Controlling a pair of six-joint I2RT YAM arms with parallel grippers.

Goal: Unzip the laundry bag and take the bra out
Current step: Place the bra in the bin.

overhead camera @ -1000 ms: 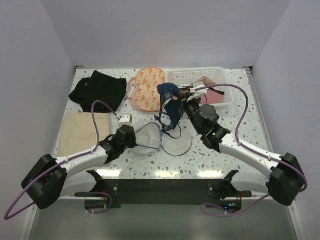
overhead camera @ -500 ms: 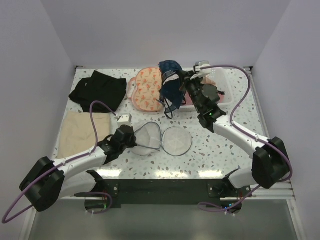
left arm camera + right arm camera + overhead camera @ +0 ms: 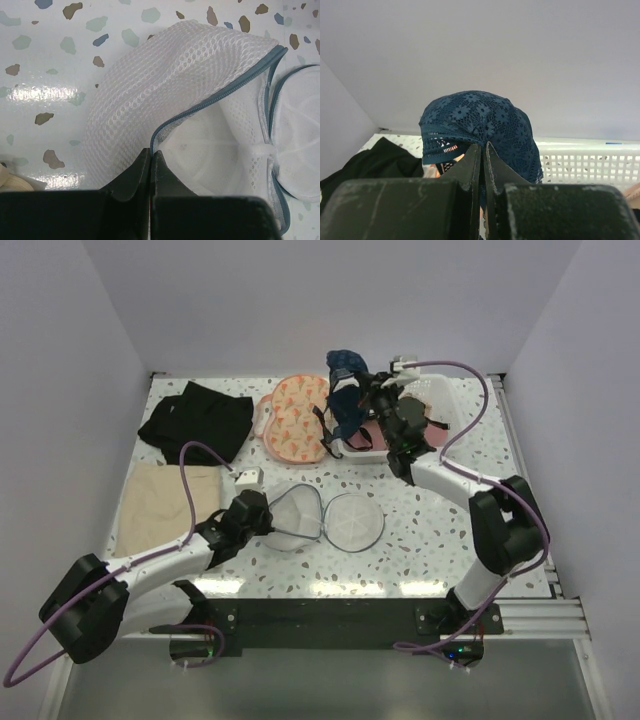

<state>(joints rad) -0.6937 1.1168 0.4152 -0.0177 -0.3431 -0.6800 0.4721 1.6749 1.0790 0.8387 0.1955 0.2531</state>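
Note:
The white mesh laundry bag (image 3: pixel 325 519) lies unzipped in two round halves at the table's front middle. Its blue zipper edge (image 3: pixel 210 102) runs into my left gripper (image 3: pixel 151 150), which is shut on the bag's rim (image 3: pixel 268 512). A dark blue lace bra (image 3: pixel 347 405) hangs in the air at the back, by the left end of the white basket (image 3: pixel 440 390). My right gripper (image 3: pixel 483 145) is shut on the bra (image 3: pixel 475 120), high above the table, and its straps dangle below (image 3: pixel 330 440).
An orange patterned bag (image 3: pixel 295 418) lies left of the basket. Black clothing (image 3: pixel 195 420) sits at the back left and a beige folded cloth (image 3: pixel 165 502) at the left. Pink fabric (image 3: pixel 430 430) shows in the basket. Walls close the back and sides.
My right arm has carried the bra back toward the basket. The left gripper has held its place on the bag's rim.

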